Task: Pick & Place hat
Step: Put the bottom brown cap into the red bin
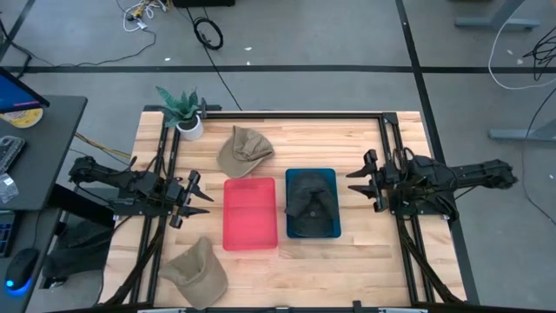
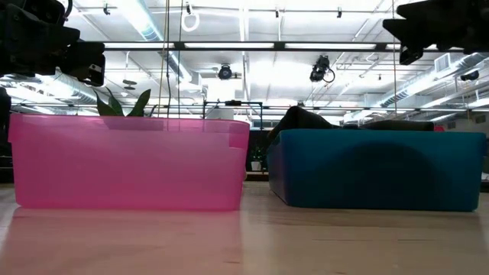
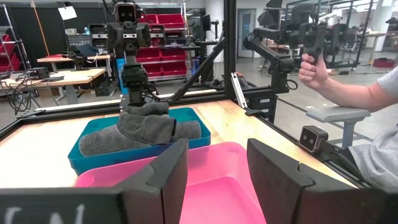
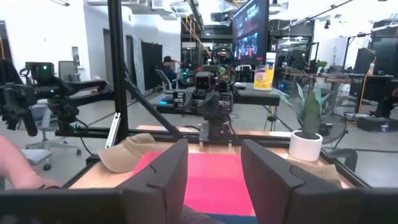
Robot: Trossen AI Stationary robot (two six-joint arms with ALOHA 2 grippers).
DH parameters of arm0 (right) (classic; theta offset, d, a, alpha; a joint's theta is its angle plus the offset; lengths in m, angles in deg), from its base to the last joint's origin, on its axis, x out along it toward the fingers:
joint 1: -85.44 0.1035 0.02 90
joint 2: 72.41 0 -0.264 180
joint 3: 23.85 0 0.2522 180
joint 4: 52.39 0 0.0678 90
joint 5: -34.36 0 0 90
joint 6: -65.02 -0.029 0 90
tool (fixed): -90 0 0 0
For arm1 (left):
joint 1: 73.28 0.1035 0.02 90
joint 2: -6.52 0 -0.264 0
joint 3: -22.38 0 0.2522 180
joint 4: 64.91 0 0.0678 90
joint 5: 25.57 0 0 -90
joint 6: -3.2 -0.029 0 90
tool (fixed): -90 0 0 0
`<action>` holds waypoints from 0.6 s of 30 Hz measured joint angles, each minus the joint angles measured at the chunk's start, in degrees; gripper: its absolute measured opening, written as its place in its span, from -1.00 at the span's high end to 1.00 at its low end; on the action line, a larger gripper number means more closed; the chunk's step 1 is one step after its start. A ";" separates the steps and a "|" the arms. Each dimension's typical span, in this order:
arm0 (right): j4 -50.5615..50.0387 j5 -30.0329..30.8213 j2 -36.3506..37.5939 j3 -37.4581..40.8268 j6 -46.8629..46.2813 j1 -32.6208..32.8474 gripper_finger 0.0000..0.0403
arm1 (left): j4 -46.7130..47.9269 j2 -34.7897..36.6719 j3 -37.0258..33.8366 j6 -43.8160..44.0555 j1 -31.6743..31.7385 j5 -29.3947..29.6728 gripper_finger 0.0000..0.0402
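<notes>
Front-edge hat: tan cap, soft and crumpled cloth, lies on the bare table by the near edge, left of the bins; not yet placed.
Table: pale wooden planks with a dark frame round the sides.
Pink bin: translucent rectangular plastic tub, smooth walls, nothing visible inside it.
Blue bin: teal plastic tub just beside the pink one on its right; a dark grey hat sits bunched inside, its soft folds rising over the rim.
Left gripper: hangs over the table's left side, level with the bins; fingers apart, nothing between them, pointing toward the pink bin.
Right gripper: hangs over the right side, facing the blue bin; fingers apart, holding nothing.
Far hat: second tan cap, limp fabric with a curved brim, lies on the wood beyond the pink bin.
Plant: spiky green leaves in a small white pot at the far left corner.
Progress: by my reading, one hat is binned and two tan ones remain; the pink bin looks like their likely destination.
Person: a hand and sleeve show beyond the table in the left wrist view.
</notes>
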 joint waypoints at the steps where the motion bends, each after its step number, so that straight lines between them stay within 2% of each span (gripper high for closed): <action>1: -0.85 0.00 1.07 0.00 -0.01 0.00 0.23 | 0.01 0.00 0.00 -0.02 0.00 0.00 0.16; 12: -6.39 -4.43 9.55 0.29 0.03 0.02 0.23 | 0.00 0.00 0.00 -0.01 0.00 0.00 0.16; 15: -3.74 -4.41 11.12 2.91 0.30 0.02 0.23 | 0.00 0.00 0.00 0.00 0.00 0.00 0.16; 18: 3.09 -4.39 12.07 6.78 0.34 0.02 0.23 | 0.00 0.00 0.00 -0.01 0.00 0.00 0.16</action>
